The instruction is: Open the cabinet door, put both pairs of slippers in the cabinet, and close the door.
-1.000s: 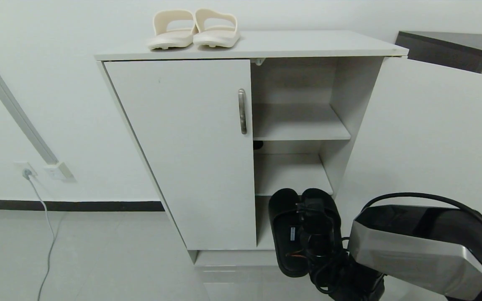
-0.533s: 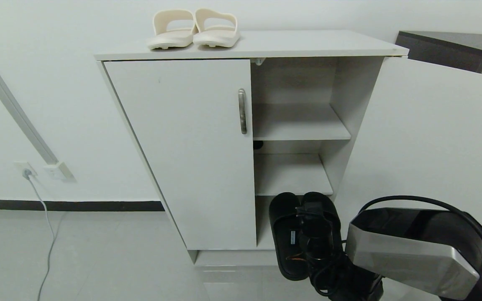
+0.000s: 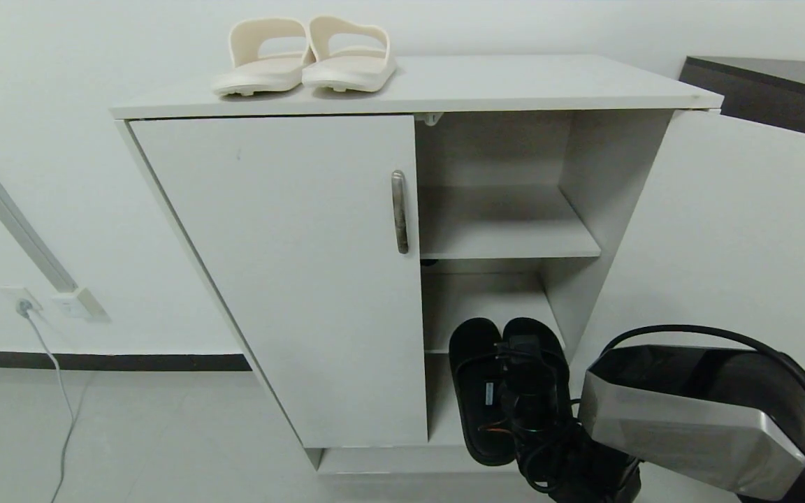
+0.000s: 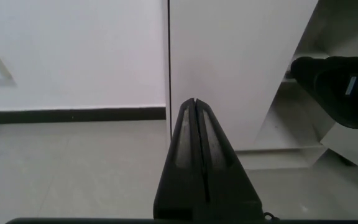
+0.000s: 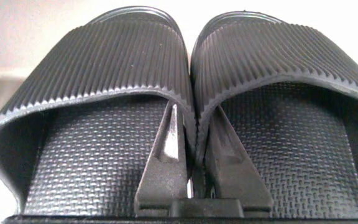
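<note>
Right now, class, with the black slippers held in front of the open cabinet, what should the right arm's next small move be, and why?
Probably ease the right gripper forward so the black slippers slide into the middle compartment. The right door stands open, and the pair is clamped by its inner straps just before that opening, toes toward it.

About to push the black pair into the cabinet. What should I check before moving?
1. Grip: right gripper shut on both straps of the black rubber slippers: ok.
2. Access: white right cabinet door swung open: ok.
3. Space: middle shelf bare where visible: ok.
4. Toes level with a shelf opening: cannot tell.
5. Idle left gripper shut, clear of the opening: ok.
6. Cream foam slippers stowed: not ok, on the cabinet top.
</note>
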Robot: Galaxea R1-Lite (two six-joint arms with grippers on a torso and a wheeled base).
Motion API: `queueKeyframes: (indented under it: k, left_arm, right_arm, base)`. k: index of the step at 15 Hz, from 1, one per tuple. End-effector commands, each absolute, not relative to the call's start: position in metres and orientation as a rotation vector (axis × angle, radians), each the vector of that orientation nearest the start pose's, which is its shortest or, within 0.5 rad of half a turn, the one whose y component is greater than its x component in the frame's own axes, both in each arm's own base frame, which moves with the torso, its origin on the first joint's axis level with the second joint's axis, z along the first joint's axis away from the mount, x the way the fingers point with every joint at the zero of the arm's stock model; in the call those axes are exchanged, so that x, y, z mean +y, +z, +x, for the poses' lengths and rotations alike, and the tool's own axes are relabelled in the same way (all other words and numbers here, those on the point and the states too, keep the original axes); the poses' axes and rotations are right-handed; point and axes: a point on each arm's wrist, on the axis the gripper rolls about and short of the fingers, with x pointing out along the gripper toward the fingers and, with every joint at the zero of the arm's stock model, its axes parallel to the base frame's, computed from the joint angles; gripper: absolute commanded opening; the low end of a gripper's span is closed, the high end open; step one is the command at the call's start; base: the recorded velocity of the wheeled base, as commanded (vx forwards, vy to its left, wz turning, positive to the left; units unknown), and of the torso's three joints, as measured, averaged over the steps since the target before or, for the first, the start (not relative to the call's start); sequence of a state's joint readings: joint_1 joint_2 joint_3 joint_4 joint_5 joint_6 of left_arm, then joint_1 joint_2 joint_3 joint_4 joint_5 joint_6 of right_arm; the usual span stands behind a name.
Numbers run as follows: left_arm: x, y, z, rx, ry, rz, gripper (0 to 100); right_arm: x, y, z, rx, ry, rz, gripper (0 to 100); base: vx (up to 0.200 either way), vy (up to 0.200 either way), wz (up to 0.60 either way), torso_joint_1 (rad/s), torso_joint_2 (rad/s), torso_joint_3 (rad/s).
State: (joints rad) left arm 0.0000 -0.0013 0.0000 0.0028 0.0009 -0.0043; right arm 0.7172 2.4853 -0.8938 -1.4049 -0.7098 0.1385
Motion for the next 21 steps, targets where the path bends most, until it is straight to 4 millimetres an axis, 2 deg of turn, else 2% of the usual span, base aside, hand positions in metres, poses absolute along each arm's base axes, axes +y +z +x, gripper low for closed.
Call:
queueKeyframes:
  k: [1, 5, 10, 15, 21]
  left_arm:
    - [0.0, 0.075, -0.023, 0.003, 0.002, -0.005, 0]
    - [0.0, 0.075, -0.023, 0.003, 0.002, -0.006, 0]
    - [0.0, 0.075, -0.023, 0.003, 0.005, -0.005, 0]
    - [0.0, 0.075, -0.023, 0.003, 0.005, 0.0, 0]
    - [0.0, 0.075, -0.023, 0.003, 0.005, -0.002, 0]
  right_arm:
    - [0.255, -0.006, 0.315, 0.131, -0.001, 0.024, 0]
    - [0.255, -0.003, 0.315, 0.117, -0.002, 0.037, 0]
    - [0.259, 0.004, 0.333, 0.111, 0.035, 0.052, 0]
    - [0.256, 0.003, 0.367, 0.135, 0.001, 0.044, 0]
    - [0.264, 0.0, 0.411, 0.111, -0.037, 0.065, 0]
  base:
    - [0.2, 0.0, 0.0, 0.007, 0.0, 0.007]
    - [0.0, 0.0, 0.0, 0.0, 0.0, 0.0]
    - [0.0, 0.0, 0.0, 0.0, 0.0, 0.0]
    - [0.0, 0.0, 0.0, 0.0, 0.0, 0.0]
    - [0.0, 0.0, 0.0, 0.0, 0.0, 0.0]
